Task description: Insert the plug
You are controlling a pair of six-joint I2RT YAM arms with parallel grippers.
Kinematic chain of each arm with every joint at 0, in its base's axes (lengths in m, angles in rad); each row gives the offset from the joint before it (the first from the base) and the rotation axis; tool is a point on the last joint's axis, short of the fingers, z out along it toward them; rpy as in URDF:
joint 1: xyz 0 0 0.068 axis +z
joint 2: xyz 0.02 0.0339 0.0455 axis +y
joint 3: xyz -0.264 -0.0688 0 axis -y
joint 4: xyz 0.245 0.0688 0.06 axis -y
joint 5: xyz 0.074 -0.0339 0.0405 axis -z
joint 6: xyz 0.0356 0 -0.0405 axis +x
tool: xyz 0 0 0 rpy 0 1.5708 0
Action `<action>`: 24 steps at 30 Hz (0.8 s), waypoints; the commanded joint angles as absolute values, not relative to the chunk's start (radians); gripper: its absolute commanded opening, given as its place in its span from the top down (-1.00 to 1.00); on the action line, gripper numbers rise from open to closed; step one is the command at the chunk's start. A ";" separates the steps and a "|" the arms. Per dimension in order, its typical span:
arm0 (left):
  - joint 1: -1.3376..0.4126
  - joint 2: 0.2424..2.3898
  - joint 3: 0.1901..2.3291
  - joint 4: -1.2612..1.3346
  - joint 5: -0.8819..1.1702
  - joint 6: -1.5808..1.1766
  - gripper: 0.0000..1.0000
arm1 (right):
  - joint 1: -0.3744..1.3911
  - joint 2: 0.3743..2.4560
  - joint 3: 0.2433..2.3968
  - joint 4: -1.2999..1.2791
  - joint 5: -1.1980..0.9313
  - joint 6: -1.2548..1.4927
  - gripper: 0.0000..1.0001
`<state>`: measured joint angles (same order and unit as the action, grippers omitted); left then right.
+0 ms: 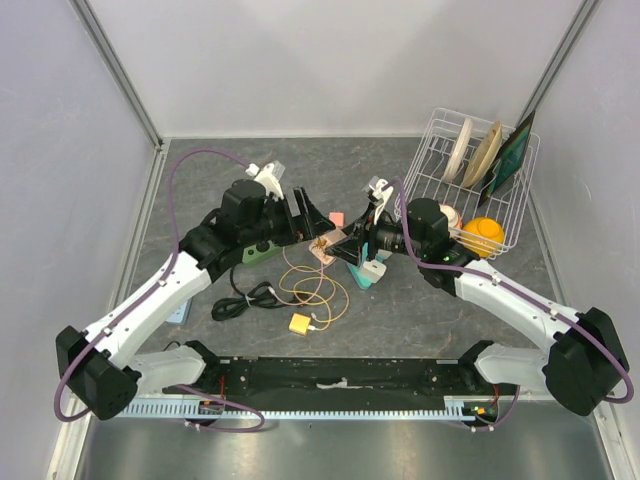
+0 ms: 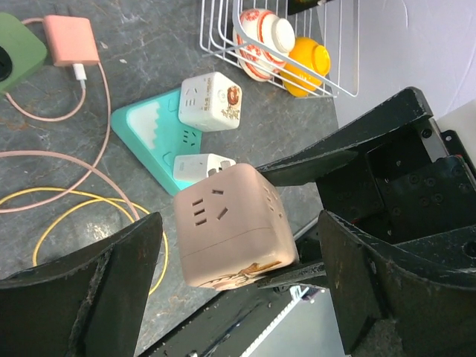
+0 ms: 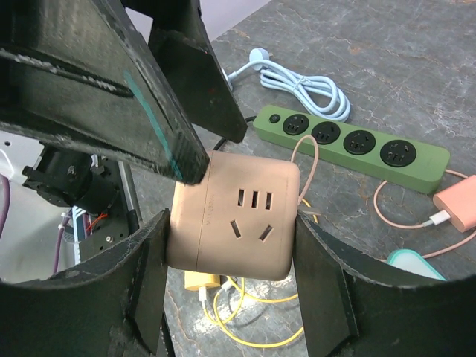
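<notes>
No legible words, numbers or brand names in any view.
Pink cube socket: faint embossed marking on side face, too small to read.
White cube adapter: small round reddish-brown emblem on one face, no letters discernible.
Green power strip: no readable print.
Red-and-white bowl: painted pattern, not lettering.

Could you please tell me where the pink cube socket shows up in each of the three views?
Top external: the pink cube socket is small, near the picture's centre.
Left wrist: it is large, at lower centre.
Right wrist: it is large, just below centre.
Shared landmark: the green power strip, left of the cube from above, at the upper left corner in the left wrist view, and at upper right in the right wrist view.
</notes>
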<state>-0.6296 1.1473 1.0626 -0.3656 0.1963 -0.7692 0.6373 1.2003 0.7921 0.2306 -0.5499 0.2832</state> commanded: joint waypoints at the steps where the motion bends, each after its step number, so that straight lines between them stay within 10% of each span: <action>1: -0.627 1.176 1.062 -0.361 0.284 -0.810 -0.83 | 0.638 1.177 0.819 0.316 -0.586 0.250 1.00; 17: -0.624 1.155 0.946 -0.212 0.311 -1.057 -0.53 | 0.640 1.203 0.816 0.356 -0.611 0.210 1.00; 24: -0.624 1.158 0.945 -0.173 0.364 -1.120 0.24 | 0.640 1.219 0.819 0.330 -0.595 0.173 0.95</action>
